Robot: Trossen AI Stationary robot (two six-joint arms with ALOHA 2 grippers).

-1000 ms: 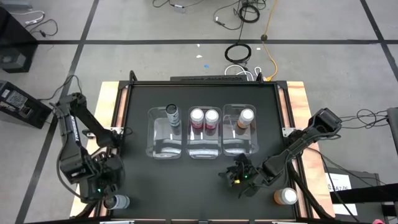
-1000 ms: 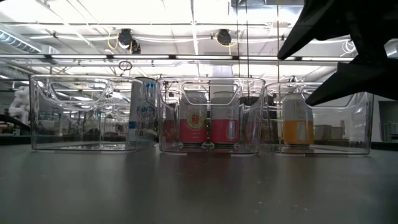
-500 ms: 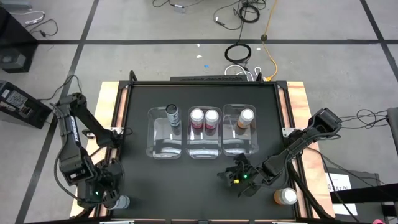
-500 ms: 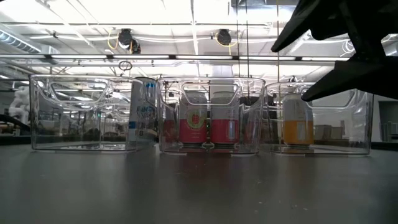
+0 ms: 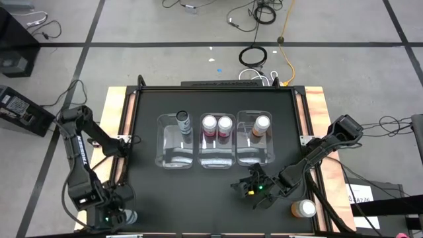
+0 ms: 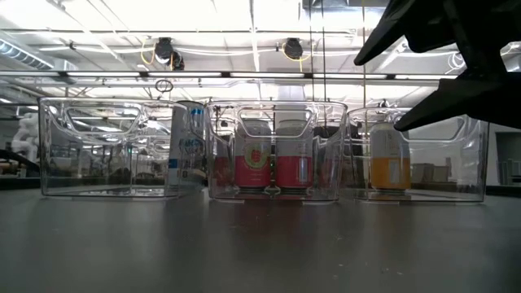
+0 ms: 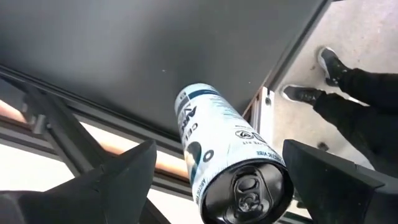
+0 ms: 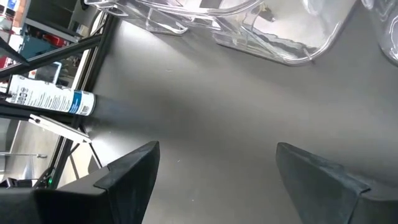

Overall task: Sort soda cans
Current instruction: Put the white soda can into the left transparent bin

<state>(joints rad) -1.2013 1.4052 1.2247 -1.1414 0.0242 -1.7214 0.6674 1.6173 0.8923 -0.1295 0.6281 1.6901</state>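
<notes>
A grey soda can [image 5: 127,216] [image 7: 219,146] stands upright at the table's near left corner. My left gripper [image 5: 117,215] [image 7: 217,144] hangs over it, open, one finger on either side and clear of the can. My right gripper [image 5: 254,187] [image 6: 440,89] [image 8: 217,149] hovers open above bare tabletop, in front of the bins. An orange can [image 5: 304,209] stands at the near right edge. Three clear bins stand in a row: the left bin [image 5: 173,155] holds a grey can [image 5: 183,121], the middle bin [image 5: 217,157] two pink cans [image 5: 217,125], the right bin [image 5: 254,155] an orange can [image 5: 262,124].
The table's metal frame rails [image 7: 56,118] run close by the near left can. A person's shoes and dark trouser legs [image 7: 348,87] show on the floor beyond the table's edge. Bare black tabletop [image 5: 192,192] lies between the bins and the near edge.
My left gripper has moved toward the table's near edge and sunk a little, tipping more steeply downward, and now stands over the grey can at the near left corner. That can has stayed where it was.
</notes>
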